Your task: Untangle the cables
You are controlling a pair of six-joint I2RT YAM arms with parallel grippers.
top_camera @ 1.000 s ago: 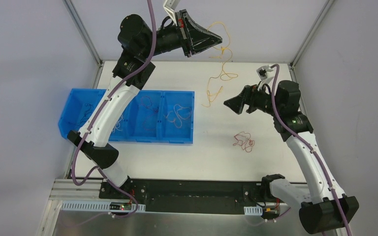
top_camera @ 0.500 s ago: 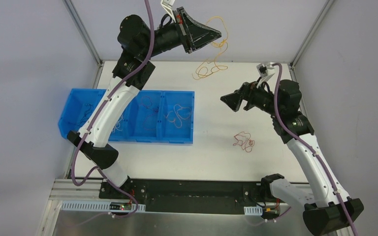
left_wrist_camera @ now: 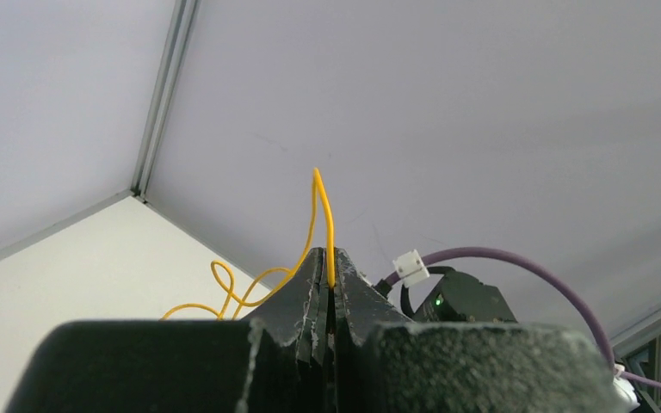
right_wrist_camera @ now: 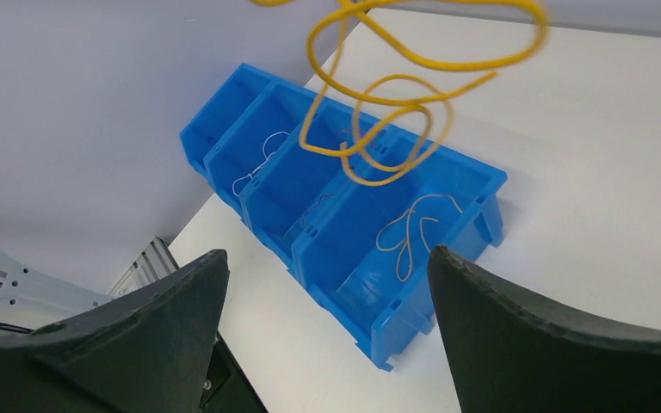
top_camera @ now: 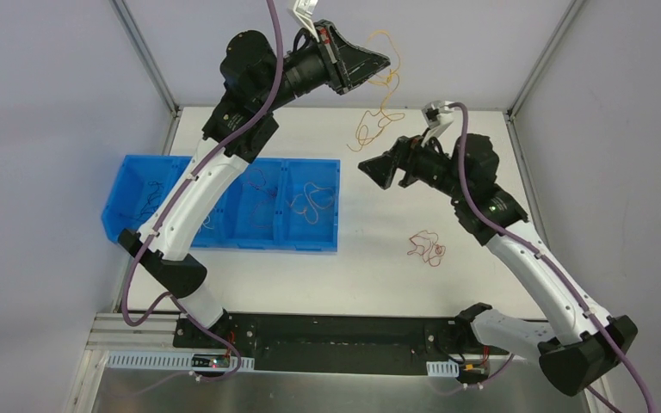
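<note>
Our left jaws clench the yellow cable (left_wrist_camera: 329, 232), dangling it above the far part of the surface (top_camera: 379, 275). Our right jaws gape just beside its loops. A red cable (top_camera: 427, 248) lies apart.

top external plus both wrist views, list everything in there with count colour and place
yellow thin curly cable: one, yellow, hanging in the air from the left gripper, above the far side of the table
red thin tangled cable: one small clump, red, lying on the table near the right arm; strand count unclear
blue plastic divided bin: one, blue, left side of the table
thin loose cables: at least three, pale and dark, lying in separate bin compartments
white table: one, white, under everything
purple hoses: two, purple, one along each arm
left gripper: black, raised high, shut on the yellow cable
right gripper: black, open, below the hanging cable
</note>
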